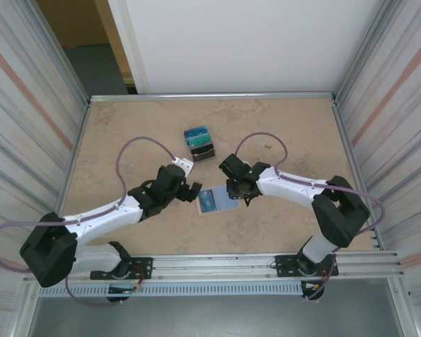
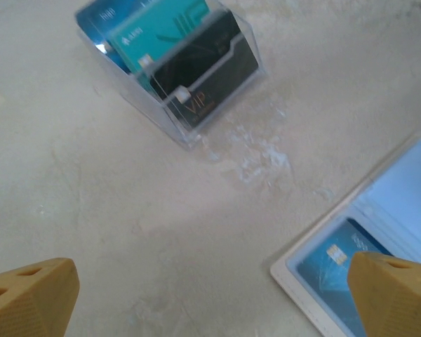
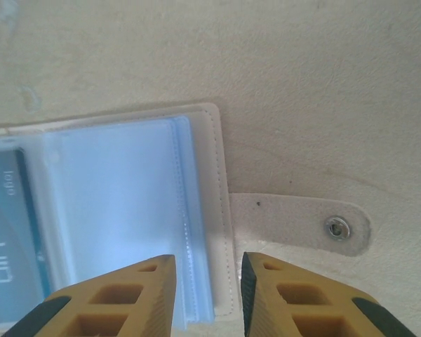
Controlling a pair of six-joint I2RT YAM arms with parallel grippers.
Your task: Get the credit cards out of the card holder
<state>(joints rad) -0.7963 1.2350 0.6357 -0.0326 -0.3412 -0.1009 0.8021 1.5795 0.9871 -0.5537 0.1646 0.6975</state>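
Open card holder (image 1: pixel 210 202) (card (image 2: pixel 330 270) seemingly inside)

Two slim arms are bolted at the near edge of the bench. The left arm (image 1: pixel 102 213) and the right arm (image 1: pixel 288 188) each have smooth white shells between chunky black joint housings. A lavender cable (image 1: pixel 147 138) loops along the left one, and a matching cable (image 1: pixel 266 133) runs along the right. Their black bases (image 1: pixel 126 270) sit on a silver rail (image 1: pixel 217 263). The left end effector (image 2: pixel 210 302) and right end effector (image 3: pixel 208 295) carry mustard-tan fingers (image 3: pixel 126 295), finely ribbed, with rectangular hollows and black trim.
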